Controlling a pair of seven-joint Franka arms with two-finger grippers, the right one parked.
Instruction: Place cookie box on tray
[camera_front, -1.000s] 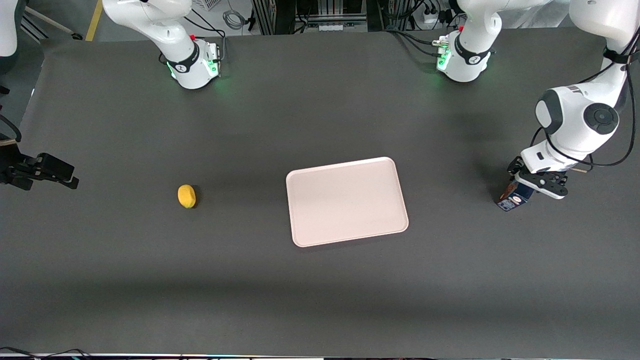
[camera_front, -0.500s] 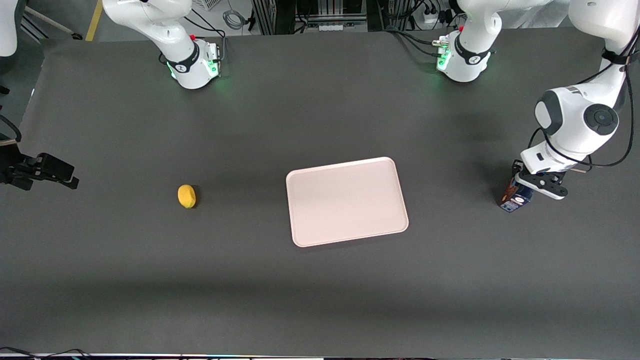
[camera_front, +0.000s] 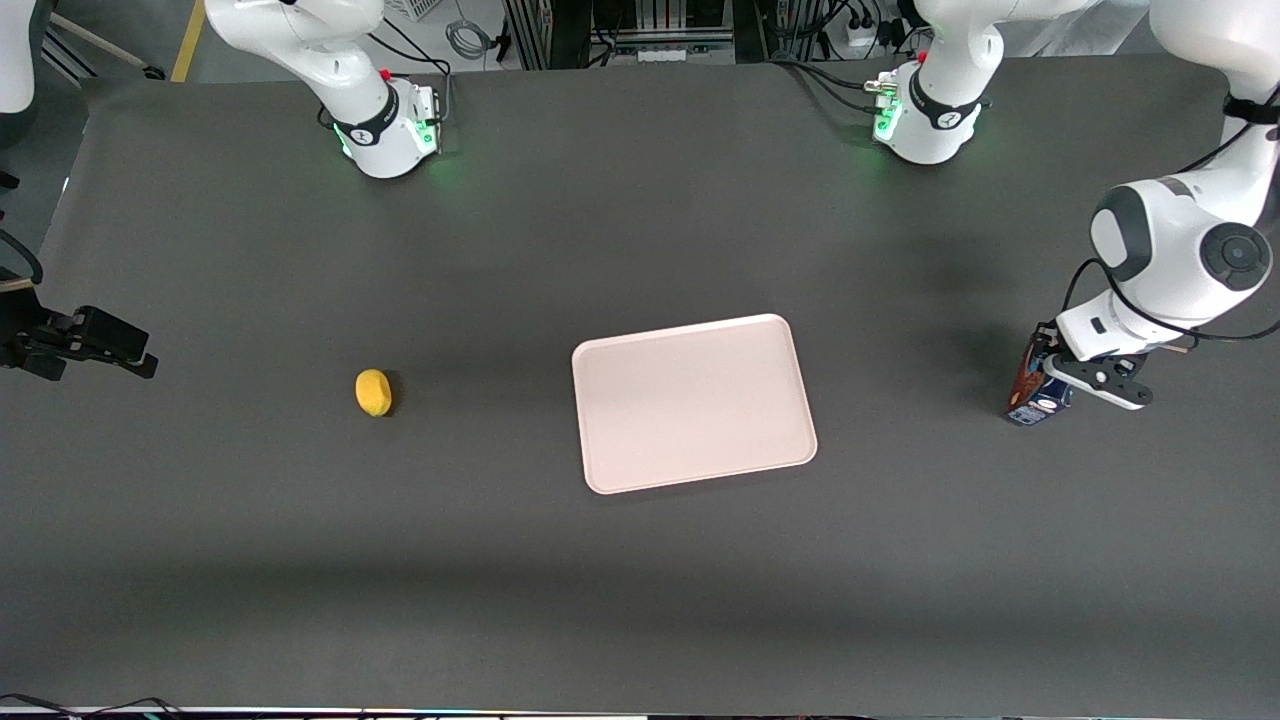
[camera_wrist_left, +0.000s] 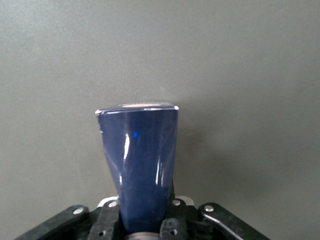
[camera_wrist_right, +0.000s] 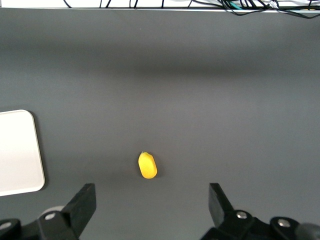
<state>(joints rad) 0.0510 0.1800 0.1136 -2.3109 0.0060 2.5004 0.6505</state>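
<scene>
Front view: left arm bent low at the working arm's end of the table, wrist turned down. Its gripper (camera_front: 1062, 377) sits at table level, clamped on the cookie box (camera_front: 1030, 390). The box is tilted, its lower end on or just above the dark table (camera_front: 640, 580); contact cannot be told. Tray (camera_front: 694, 403) lies flat mid-table, well apart from the box, nothing on it. Bare table runs between box and tray. Small yellow object (camera_front: 374, 392) lies toward the parked arm's end, well apart from the tray.

Left wrist view: the navy cookie box (camera_wrist_left: 142, 165) stands out from between the fingers (camera_wrist_left: 109, 220), which press its sides; gripper (camera_wrist_left: 142, 227) narrow, holding the box. Only grey table surface (camera_wrist_left: 250, 75) around the box, no edge in sight.

Right wrist view: yellow object (camera_wrist_right: 147, 165) alone on the table; one end of the tray (camera_wrist_right: 20, 150) shows, with open surface between them.
</scene>
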